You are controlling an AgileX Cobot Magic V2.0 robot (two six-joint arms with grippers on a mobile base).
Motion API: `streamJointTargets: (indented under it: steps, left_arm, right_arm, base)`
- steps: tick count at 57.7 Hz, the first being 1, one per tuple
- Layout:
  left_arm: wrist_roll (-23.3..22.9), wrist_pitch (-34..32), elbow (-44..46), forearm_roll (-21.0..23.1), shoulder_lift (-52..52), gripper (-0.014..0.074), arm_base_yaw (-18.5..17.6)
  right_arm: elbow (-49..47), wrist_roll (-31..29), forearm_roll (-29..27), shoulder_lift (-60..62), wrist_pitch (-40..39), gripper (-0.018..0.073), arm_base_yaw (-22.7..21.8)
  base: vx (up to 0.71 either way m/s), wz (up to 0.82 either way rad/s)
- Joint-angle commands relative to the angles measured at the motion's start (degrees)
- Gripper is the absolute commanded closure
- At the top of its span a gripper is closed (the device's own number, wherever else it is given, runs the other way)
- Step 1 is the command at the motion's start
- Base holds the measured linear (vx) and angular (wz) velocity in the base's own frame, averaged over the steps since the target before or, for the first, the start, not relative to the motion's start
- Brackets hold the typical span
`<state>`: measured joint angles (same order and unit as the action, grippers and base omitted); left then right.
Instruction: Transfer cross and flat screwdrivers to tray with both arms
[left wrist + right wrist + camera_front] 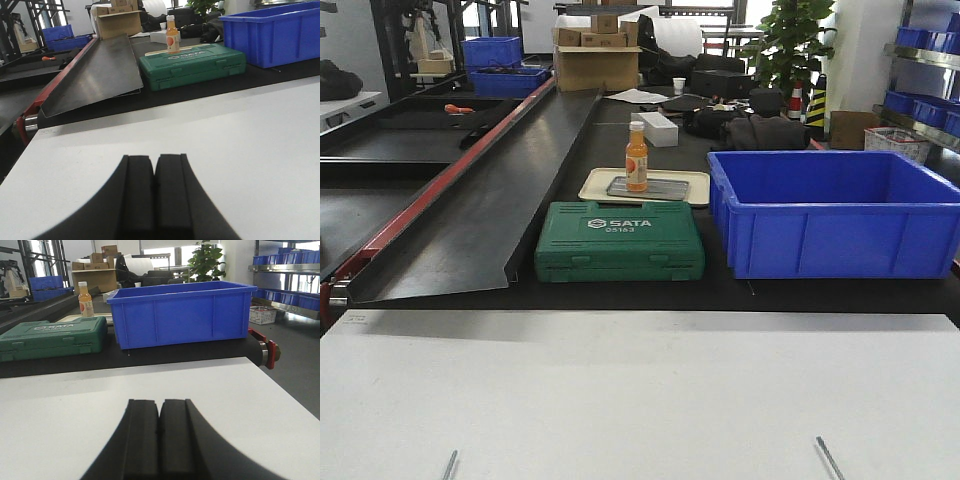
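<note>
Two thin silver shafts lie on the white desk (640, 390) at the lower edge of the front view, the left shaft (449, 466) and the right shaft (830, 458). These are probably the screwdrivers, as the handles are cut off by the frame. The grey metal tray (665, 189) is located well apart from them, on a beige tray (695, 180) behind the green case (620, 242). An orange bottle (636, 157) stands on it. The left fingers (137, 185) and right fingers (142, 430) are pressed together, pad to pad, above the desk.
</note>
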<state>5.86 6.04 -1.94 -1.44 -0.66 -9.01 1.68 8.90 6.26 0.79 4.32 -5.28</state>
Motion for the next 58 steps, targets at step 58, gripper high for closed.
streamJointTargets:
  steps: [58]
  left_arm:
    - [0.76,-19.57,-0.59,0.09,-0.94,0.0594,-0.34]
  right_arm:
    - [0.56,0.03,0.49,0.49,-12.7,0.0568,-0.32]
  base:
    - [0.0,0.0]
